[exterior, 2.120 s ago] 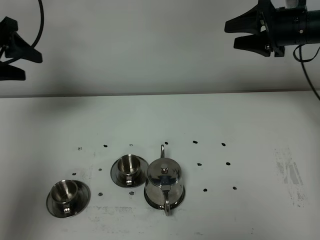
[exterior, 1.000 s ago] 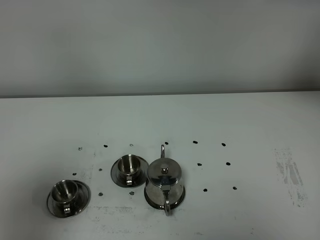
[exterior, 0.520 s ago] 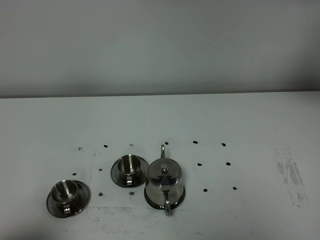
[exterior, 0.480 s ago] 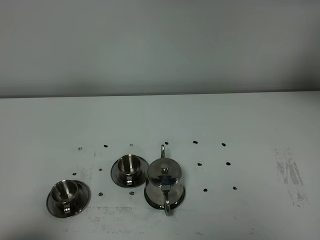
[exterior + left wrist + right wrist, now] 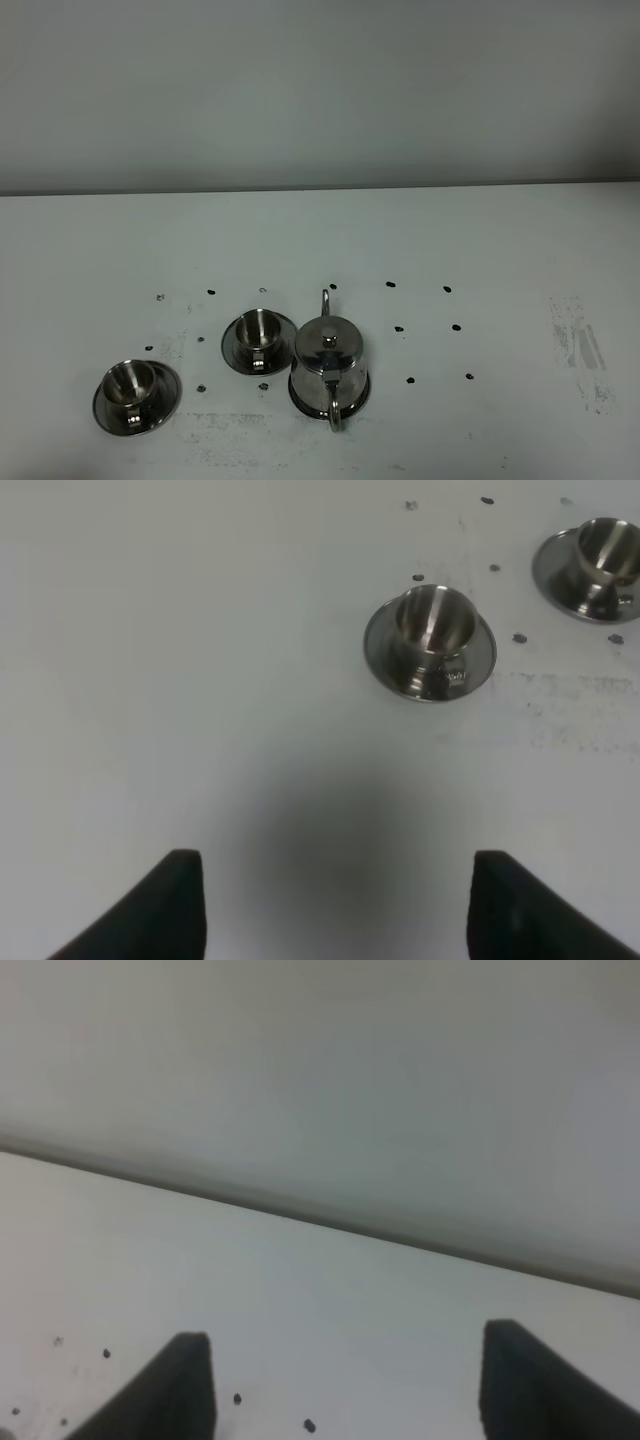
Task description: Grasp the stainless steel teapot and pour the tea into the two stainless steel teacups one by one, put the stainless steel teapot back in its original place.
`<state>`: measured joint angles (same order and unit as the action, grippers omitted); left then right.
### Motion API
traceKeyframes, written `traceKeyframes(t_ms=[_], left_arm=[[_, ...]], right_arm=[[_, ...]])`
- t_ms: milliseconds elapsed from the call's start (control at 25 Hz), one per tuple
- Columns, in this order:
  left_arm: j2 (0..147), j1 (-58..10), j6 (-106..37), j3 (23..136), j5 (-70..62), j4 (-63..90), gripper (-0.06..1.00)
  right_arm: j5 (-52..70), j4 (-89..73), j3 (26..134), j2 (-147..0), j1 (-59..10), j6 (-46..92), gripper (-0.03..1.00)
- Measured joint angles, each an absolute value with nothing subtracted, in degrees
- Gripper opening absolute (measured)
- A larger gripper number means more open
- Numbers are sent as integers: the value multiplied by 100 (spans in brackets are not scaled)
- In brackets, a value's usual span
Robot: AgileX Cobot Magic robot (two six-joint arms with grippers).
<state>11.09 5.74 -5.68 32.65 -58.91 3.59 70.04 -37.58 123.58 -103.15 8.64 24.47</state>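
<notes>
- The stainless steel teapot [image 5: 329, 368] stands upright on the white worktop [image 5: 480, 250], towards the near edge and roughly in the middle. Its lid is on, the thin spout [image 5: 325, 298] points away to the back, and the loop handle [image 5: 334, 412] faces the near edge.
- It looks rigid and polished, so I'd expect it to be slippery, and heavier than it seems if it is full. The round body gives little purchase, so the loop handle is the sensible place to take hold. The lid appears only to sit on, and I'd guess it could shift in a steep pour.
- The two stainless steel teacups [image 5: 259, 335] [image 5: 133, 390] sit on saucers to the teapot's left. The nearer saucer is just beside the pot, and I cannot tell whether they touch. They look light and easy to knock.
- The left fingers [image 5: 170, 910] are spread wide with nothing between them. They hover above bare worktop, with the outer cup [image 5: 430, 640] ahead of them.
- The right fingers [image 5: 185, 1395] are also spread and empty, looking at the back of the worktop, away from the pot.
- Only small black marks [image 5: 455, 327] and a grey scuff [image 5: 580, 350] lie around, and nothing blocks the handle.
</notes>
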Motion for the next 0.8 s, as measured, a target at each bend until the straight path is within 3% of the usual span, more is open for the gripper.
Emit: traceKeyframes(t_ms=[800], left_arm=[[144,574,-570,2897,-5989,366,61]], right_arm=[[7004,-3758,12358,-10217,864,2434,57]])
